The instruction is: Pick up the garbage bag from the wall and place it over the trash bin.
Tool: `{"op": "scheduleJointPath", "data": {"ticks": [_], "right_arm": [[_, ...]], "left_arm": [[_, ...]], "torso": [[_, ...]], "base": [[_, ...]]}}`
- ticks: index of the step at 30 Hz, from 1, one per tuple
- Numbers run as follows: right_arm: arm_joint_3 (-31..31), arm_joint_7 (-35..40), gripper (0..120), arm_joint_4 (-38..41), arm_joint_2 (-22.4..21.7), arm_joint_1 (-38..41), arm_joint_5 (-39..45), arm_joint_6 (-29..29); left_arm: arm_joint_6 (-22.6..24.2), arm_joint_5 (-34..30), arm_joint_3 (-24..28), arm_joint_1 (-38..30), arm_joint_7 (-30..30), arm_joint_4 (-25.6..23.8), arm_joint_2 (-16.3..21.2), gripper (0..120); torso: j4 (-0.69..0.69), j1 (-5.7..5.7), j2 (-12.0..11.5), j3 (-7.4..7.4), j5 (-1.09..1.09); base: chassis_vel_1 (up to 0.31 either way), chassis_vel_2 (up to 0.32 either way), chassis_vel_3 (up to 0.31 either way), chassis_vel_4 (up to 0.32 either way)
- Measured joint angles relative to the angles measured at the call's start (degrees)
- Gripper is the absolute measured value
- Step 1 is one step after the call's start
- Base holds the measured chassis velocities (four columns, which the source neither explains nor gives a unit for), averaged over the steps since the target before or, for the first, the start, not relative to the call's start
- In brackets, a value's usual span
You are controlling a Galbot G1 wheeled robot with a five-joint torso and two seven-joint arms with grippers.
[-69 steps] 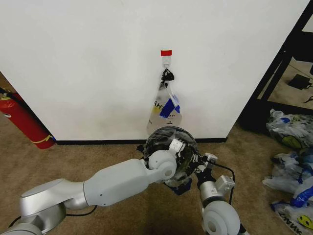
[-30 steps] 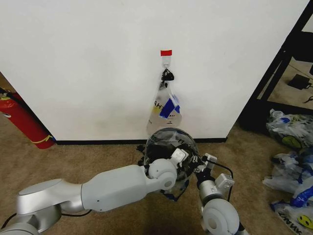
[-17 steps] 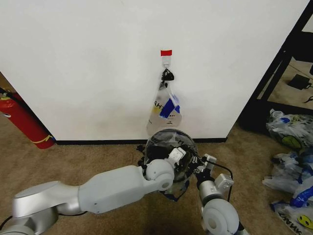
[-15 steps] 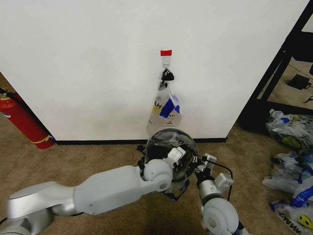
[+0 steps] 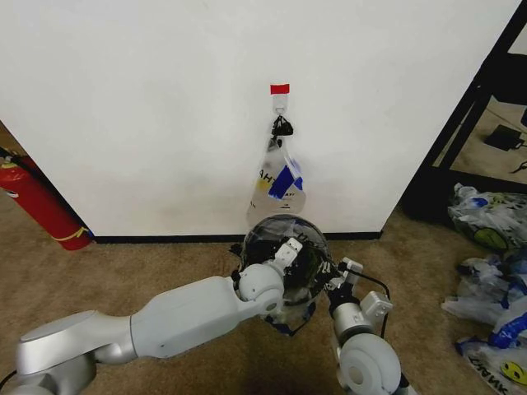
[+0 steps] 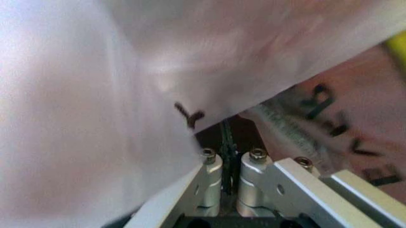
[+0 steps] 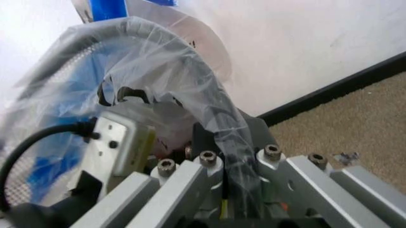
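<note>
While the thin see-through white plastic garbage bag (image 5: 284, 226) with black print and blue patches is being spread over the small round trash bin (image 5: 311, 247), both claws are at the bin, on the brown carpet floor (image 5: 165, 263) just in front of the plain white wall (image 5: 123, 107) with its black baseboard.

The left claw (image 5: 286, 249) is placed inside the bin's mouth, near its middle. In the left wrist view the left claw (image 6: 231, 178) is pinched narrow on bag film (image 6: 95, 118), with a dark edge caught between the jaws. The right claw (image 5: 336, 276) is placed at the bin's right side. In the right wrist view it (image 7: 235, 173) is clamped on a fold of the same bag (image 7: 159, 61).

Step judged: the placing stage, with the bag mouth stretched over the rim and the pick-up done. How far the film is seated around the rim cannot be told. The next move is judged to call for a downward pull on both sides so the film is seated evenly, then a release. Tearing of the thin film is a risk.

Counts:
- One bag on the bin.
- One second like-printed bag (image 5: 278, 185) hung on the small white hook (image 5: 281, 104), under one short red tape strip (image 5: 280, 88).
- One bin.
- Two claws.
- One red fire extinguisher (image 5: 41, 206), far left.
- One loose heap of printed bags (image 5: 494, 280), far right, number unclear.
</note>
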Motion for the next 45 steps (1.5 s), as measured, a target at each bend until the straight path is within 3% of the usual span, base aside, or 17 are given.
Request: {"op": "scheduleJointPath", "data": {"ticks": [7,10,15,31,34,45], "right_arm": [[0.1,-0.2,1,0.3,-0.1,-0.2,0.2,0.0],[0.5,-0.2,1,-0.3,-0.4,0.0,0.4,0.1],[0.5,-0.2,1,-0.9,-0.3,0.3,0.4,0.2],[-0.4,-1.1,1,0.2,-0.5,-0.8,-0.5,0.3],[-0.4,-1.3,1,-0.2,-0.7,-0.8,-0.4,0.3],[-0.1,0.2,1,-3.9,0.1,2.5,0.6,0.3]], "left_arm": [[0.1,-0.7,-0.1,1.0,-0.4,-0.1,-0.9,0],[-0.3,-4.2,-0.8,1.7,-1.0,-5.4,1.2,0],[-1.4,-6.7,-1.1,1.6,0.6,-9.3,3.0,0],[-2.7,-5.7,1.4,0.4,3.8,-3.3,-1.4,0],[-2.8,-5.8,1.2,0.3,3.8,-4.4,-0.7,0],[0.1,-6.4,-3.1,2.6,3.5,-14.8,9.1,0]], "torso": [[-0.02,0.0,0.0,0.0,0.0],[0.01,0.0,0.0,0.0,-0.01],[0.0,0.0,0.0,0.0,-0.01],[-0.02,0.0,0.0,0.0,0.0],[-0.02,0.0,0.0,0.0,0.0],[0.0,0.0,0.0,0.0,-0.01]], "base": [[0.0,0.0,0.0,0.0],[0.0,0.0,0.0,0.0],[0.0,0.0,0.0,0.0],[0.0,0.0,0.0,0.0],[0.0,0.0,0.0,0.0],[0.0,0.0,0.0,0.0]]}}
